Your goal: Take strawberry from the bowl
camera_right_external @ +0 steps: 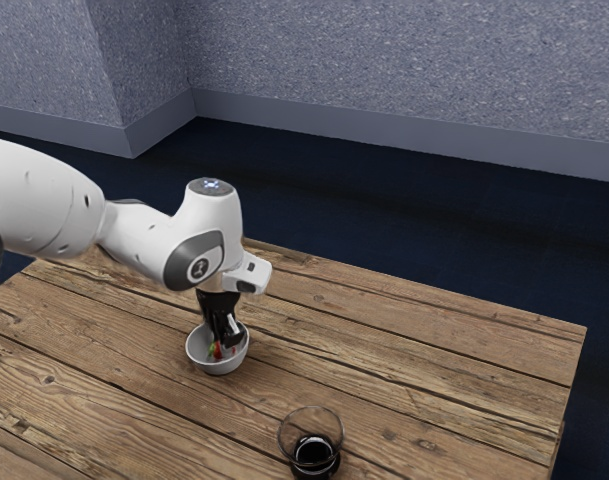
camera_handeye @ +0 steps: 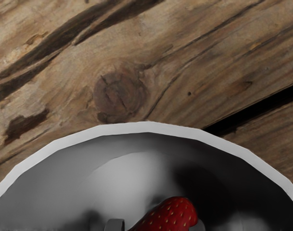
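Strawberry [camera_handeye: 171,214] is inside the bowl [camera_right_external: 217,368], right at the pincer [camera_right_external: 227,345], which reaches down within the rim; whether the pincer is spread or pinching, I cannot tell; a glass [camera_right_external: 312,440] with dark liquid stands on the bench [camera_right_external: 434,375], apart from the bowl.

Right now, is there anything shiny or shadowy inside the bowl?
In the wrist view, a pale sheen and dark shadows lie inside the bowl, near the bright red strawberry; in the exterior view, the gripper hides part of the inside.
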You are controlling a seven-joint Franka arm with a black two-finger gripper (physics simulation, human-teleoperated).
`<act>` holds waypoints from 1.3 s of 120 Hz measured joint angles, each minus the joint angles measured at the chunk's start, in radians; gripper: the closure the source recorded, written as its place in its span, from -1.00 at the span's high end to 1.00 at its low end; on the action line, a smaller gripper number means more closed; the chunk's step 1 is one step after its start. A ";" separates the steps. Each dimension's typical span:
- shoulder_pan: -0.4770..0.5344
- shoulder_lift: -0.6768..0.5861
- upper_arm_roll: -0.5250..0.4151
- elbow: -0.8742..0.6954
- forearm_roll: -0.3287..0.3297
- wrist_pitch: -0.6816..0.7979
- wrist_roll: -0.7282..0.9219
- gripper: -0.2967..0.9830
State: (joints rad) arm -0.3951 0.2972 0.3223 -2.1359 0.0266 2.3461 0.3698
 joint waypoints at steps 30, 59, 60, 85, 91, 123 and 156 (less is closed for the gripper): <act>-0.042 -0.130 0.008 -0.012 0.015 -0.016 -0.028 -0.61; -0.210 -0.132 0.002 0.036 0.024 -0.050 -0.054 -0.65; -0.217 -0.127 0.001 0.041 0.024 -0.050 -0.054 -0.65; -0.302 0.007 -0.027 0.146 -0.014 -0.057 -0.072 -0.67; -0.304 0.032 -0.043 0.164 -0.024 -0.056 -0.076 -0.67; -0.305 0.120 -0.085 0.227 -0.066 -0.053 -0.093 -0.66; -0.303 0.130 -0.092 0.238 -0.119 -0.062 -0.061 0.09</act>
State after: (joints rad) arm -0.6980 0.4277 0.2301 -1.8977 -0.0920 2.2840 0.3088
